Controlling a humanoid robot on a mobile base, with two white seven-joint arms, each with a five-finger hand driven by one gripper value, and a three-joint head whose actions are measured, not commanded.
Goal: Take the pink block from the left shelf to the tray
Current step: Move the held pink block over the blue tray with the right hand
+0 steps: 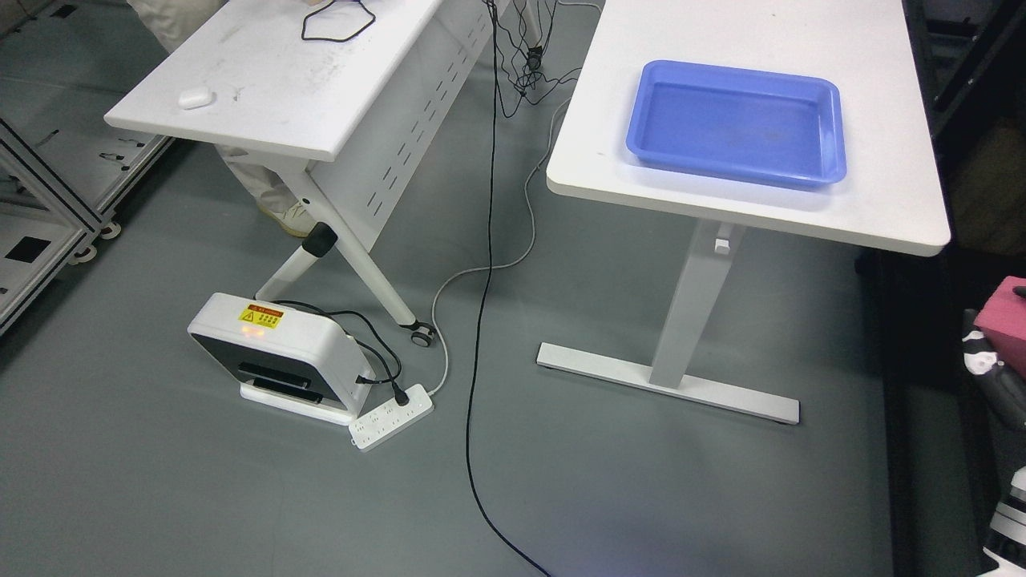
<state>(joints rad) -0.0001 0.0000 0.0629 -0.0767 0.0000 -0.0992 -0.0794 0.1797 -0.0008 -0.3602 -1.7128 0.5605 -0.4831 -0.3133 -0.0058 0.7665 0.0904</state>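
Observation:
At the right edge of the head view, a pink block (1002, 324) is partly cut off by the frame. My right hand (994, 365) comes in from the right and is shut on it, with dark fingers (1008, 393) below the block and one dark fingertip on top. The block hangs lower than the tabletop, to the right of the table's front corner. A blue tray (741, 172) with nothing in it lies on the white table (609, 160) at the upper right. My left arm does not show.
A second white table (264, 120) stands at upper left with a black cable and a small white object (195, 98). A person's shoe (284, 216) shows behind it. On the floor are a white device (276, 353), a power strip (390, 417) and long cables. A metal rack (40, 216) stands at the left edge.

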